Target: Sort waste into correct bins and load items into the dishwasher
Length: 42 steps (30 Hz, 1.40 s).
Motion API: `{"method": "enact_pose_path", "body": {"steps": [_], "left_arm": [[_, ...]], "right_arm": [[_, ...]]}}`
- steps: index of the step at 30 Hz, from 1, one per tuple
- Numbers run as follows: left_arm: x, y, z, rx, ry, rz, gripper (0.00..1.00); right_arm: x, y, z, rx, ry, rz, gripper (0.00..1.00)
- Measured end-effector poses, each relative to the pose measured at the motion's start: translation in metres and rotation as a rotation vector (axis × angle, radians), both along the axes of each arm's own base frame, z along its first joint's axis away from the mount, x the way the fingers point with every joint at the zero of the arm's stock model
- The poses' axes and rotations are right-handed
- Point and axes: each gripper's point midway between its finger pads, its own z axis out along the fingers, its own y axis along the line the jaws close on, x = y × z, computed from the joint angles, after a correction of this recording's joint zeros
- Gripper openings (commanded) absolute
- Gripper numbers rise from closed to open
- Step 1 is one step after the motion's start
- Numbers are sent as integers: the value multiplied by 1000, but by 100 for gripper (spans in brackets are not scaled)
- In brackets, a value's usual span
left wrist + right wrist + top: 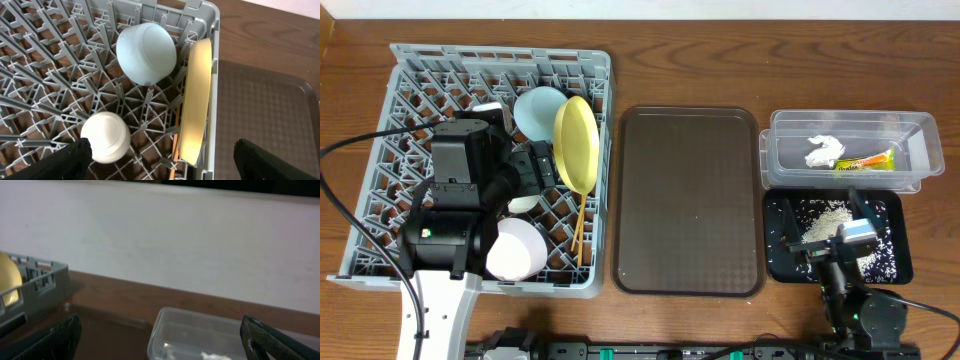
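Note:
The grey dish rack (380, 150) holds the light blue bowl (538, 108), the yellow plate (576, 143) on edge, the white cup (523, 204) and the chopsticks (580, 228). My left gripper (542, 172) is open and empty above the cup. The left wrist view shows the bowl (146, 52), cup (106, 136) and plate (196, 100) beyond the gripper (162, 150). The clear container (920, 135) holds the napkin (825, 150) and wrapper (868, 160). The black tray (775, 265) holds rice (830, 215). My right gripper (830, 238) hovers open over it, also open in its wrist view (160, 335).
The dark brown serving tray (688, 200) lies between the rack and the bins. A larger white round thing (516, 250) sits at the rack's front beside my left arm. The right wrist view faces the clear container (200, 325), the rack corner (40, 277) and a white wall.

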Motion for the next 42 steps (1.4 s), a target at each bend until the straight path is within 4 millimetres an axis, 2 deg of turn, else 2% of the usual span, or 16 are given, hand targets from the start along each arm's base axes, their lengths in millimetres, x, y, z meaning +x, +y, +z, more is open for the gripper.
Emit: {"method": "enact_pose_path", "body": {"steps": [4,11,20,42], "left_arm": [[0,0,0,0,0,0,92],[0,0,0,0,0,0,92],[0,0,0,0,0,0,92],[0,0,0,0,0,0,92]], "right_arm": [[0,1,-17,-1,19,7,99],[1,-2,-58,-1,175,-12,99],[2,-9,-58,25,181,-54,99],[3,-10,-58,52,185,-61,99]]}}
